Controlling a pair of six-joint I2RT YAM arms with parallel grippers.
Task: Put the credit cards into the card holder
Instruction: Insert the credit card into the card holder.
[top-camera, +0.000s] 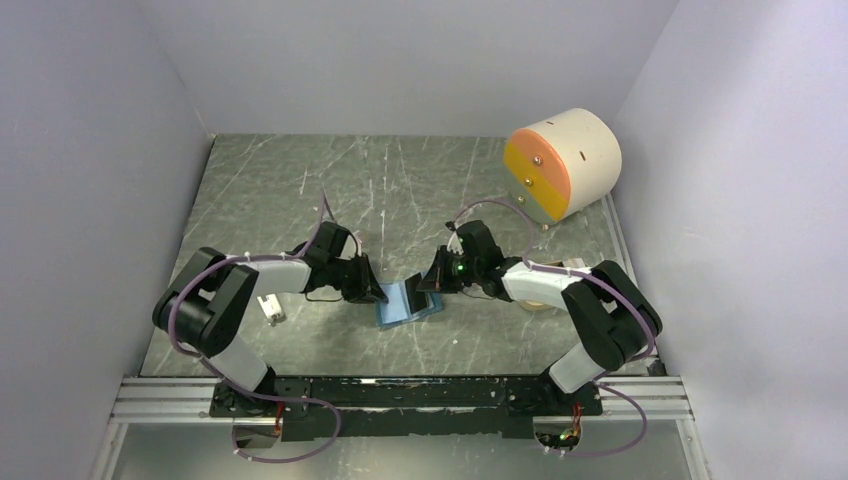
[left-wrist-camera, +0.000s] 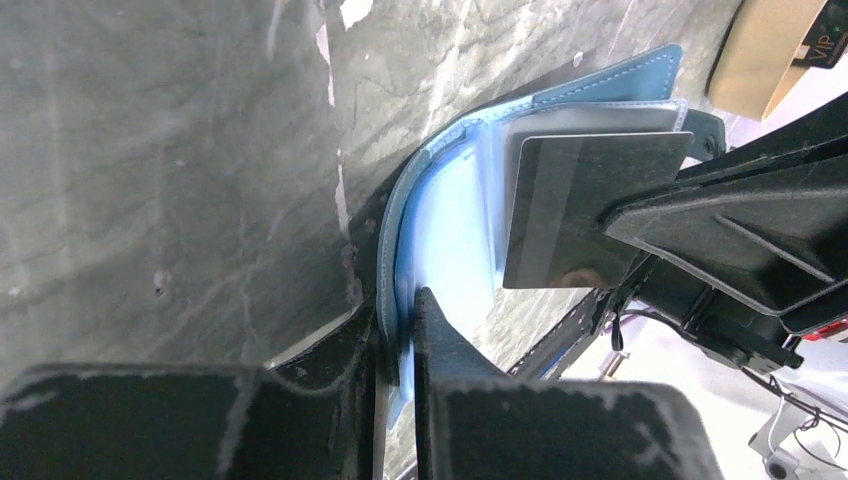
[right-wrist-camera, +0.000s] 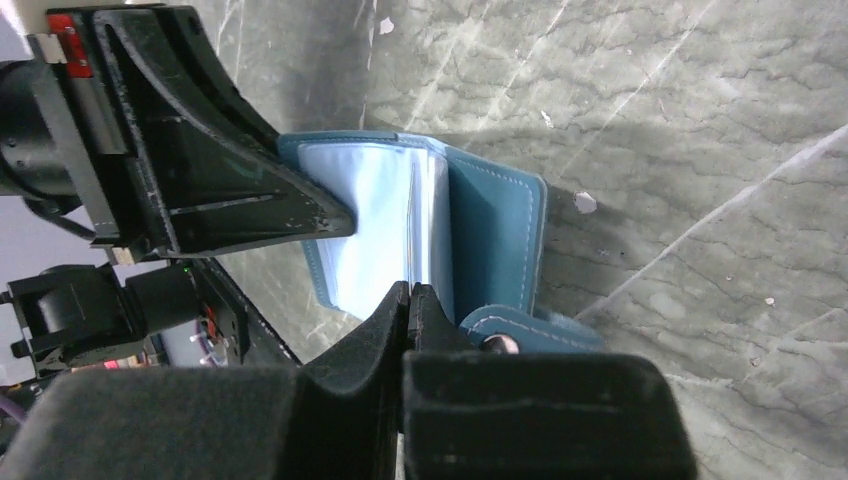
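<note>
The blue card holder (top-camera: 405, 303) lies open on the table between my grippers. My left gripper (top-camera: 372, 291) is shut on its left flap, and the left wrist view shows the jaws (left-wrist-camera: 400, 312) pinching the blue flap (left-wrist-camera: 440, 215) upright. My right gripper (top-camera: 436, 274) is shut on a dark grey credit card (left-wrist-camera: 585, 205) and holds its far edge against the holder's pale inner sleeves (left-wrist-camera: 590, 118). In the right wrist view the right gripper (right-wrist-camera: 410, 296) grips the card edge-on, in line with the sleeves of the open holder (right-wrist-camera: 495, 230). A second card (left-wrist-camera: 832, 45) lies in the tan tray.
A shallow tan tray (left-wrist-camera: 765, 55) sits under my right arm, seen also in the top view (top-camera: 541, 301). A small white clip-like piece (top-camera: 268, 308) lies near my left arm. A big cream drum with orange-yellow drawers (top-camera: 562, 163) stands at the back right. Walls close three sides.
</note>
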